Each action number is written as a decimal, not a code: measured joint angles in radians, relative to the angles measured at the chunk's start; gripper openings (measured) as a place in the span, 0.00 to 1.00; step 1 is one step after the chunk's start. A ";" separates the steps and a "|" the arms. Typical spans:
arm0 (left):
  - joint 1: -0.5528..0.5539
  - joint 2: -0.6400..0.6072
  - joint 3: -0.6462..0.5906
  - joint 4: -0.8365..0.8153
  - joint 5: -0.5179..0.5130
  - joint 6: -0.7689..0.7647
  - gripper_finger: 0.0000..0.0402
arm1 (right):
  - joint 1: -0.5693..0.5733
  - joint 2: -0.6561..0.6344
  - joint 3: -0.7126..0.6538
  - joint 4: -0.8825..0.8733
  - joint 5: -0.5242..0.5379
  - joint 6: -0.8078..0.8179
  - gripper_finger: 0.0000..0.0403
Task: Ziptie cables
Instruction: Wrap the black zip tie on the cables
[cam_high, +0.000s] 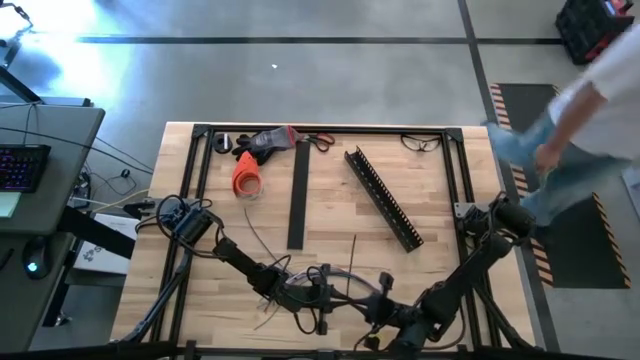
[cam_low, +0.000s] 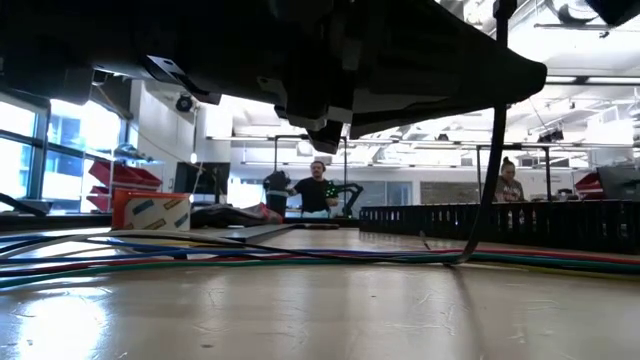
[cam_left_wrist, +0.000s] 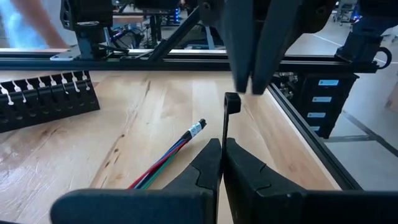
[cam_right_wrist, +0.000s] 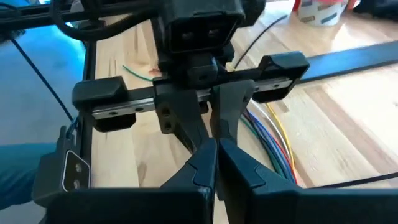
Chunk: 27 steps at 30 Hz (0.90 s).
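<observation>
While both grippers meet tip to tip at the table's near edge, the left gripper (cam_left_wrist: 221, 163) pinches a black ziptie (cam_left_wrist: 226, 121) upright and the right gripper (cam_right_wrist: 216, 155) is closed, seemingly on nothing. Beneath them the cables (cam_high: 300, 290) lie loose and splayed; wrapping and cinching likely remain.

Cables (cam_low: 250, 262): thin mixed-colour wires, lying flat on table near front edge, bunched together, free ends splayed.
</observation>
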 joint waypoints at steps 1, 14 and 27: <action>0.000 0.000 0.000 0.000 -0.002 -0.002 0.00 | 0.007 0.000 0.000 0.005 0.023 -0.004 0.00; 0.000 -0.002 -0.024 0.009 0.026 -0.141 0.00 | -0.047 -0.023 -0.093 -0.225 0.123 0.361 0.01; 0.003 -0.002 -0.105 0.000 -0.006 -0.228 0.00 | -0.361 -0.062 -0.372 0.149 -0.138 0.137 0.36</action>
